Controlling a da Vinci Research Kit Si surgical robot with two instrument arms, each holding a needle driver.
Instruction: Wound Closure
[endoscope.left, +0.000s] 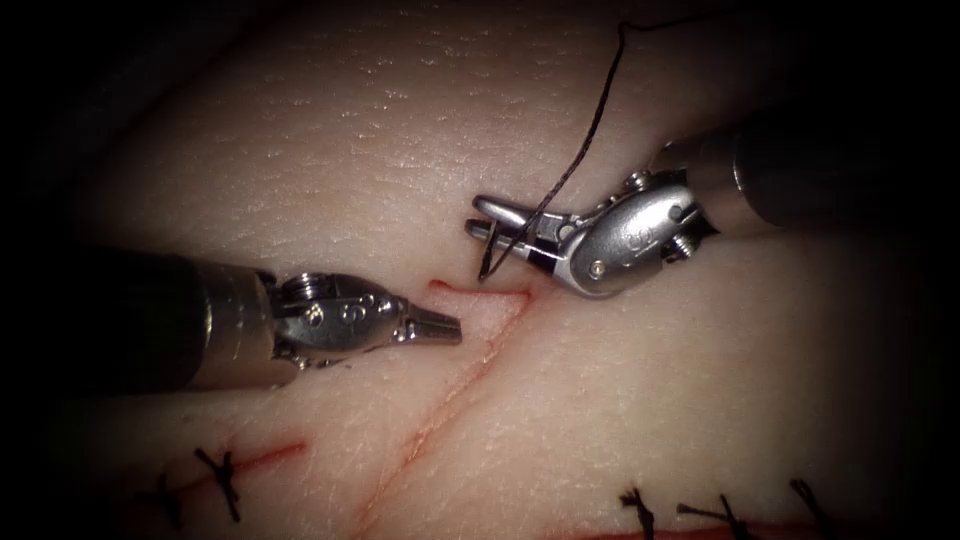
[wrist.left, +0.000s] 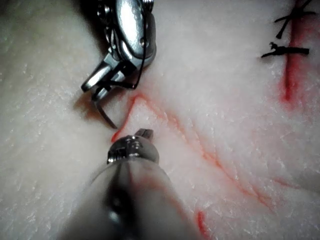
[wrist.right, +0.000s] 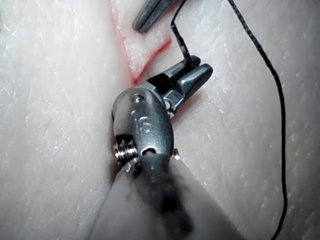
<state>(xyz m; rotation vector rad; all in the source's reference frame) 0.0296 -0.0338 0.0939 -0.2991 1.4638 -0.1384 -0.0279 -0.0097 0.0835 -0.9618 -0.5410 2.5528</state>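
— What's the right tool (endoscope.left: 490, 222) got hold of?

— The needle (endoscope.left: 492, 256). Its two jaws are closed on it, and from above the dark curved piece hangs down out of them toward the tissue (endoscope.left: 330, 150). The camera on the other arm shows it better: the needle (wrist.left: 103, 111) curves down from that tool (wrist.left: 97, 85), and its tip sits right at the surface, just left of the top end of the cut (endoscope.left: 470, 370). Whether the tip is actually in the tissue, I can't tell.

— Where along the needle is the grip?

— Up near the end where the thread (endoscope.left: 590, 120) joins, as far as I can make out. The thread runs from the jaws up and away over the tissue; close in, it trails past the right tool (wrist.right: 192, 75) in a long dark line (wrist.right: 280, 100).

— And the left tool (endoscope.left: 440, 328)?

— Holding nothing. Its jaws look pressed together, flat and narrow, lying just above the tissue left of the cut, tip pointing at the red corner where the cut bends. It's near the needle but apart from it.

— Anything else on the tissue?

— Red fluid (endoscope.left: 478, 292) along the cut, and finished stitches (endoscope.left: 222, 478) on another red line at the near left, more of them along the near right edge.
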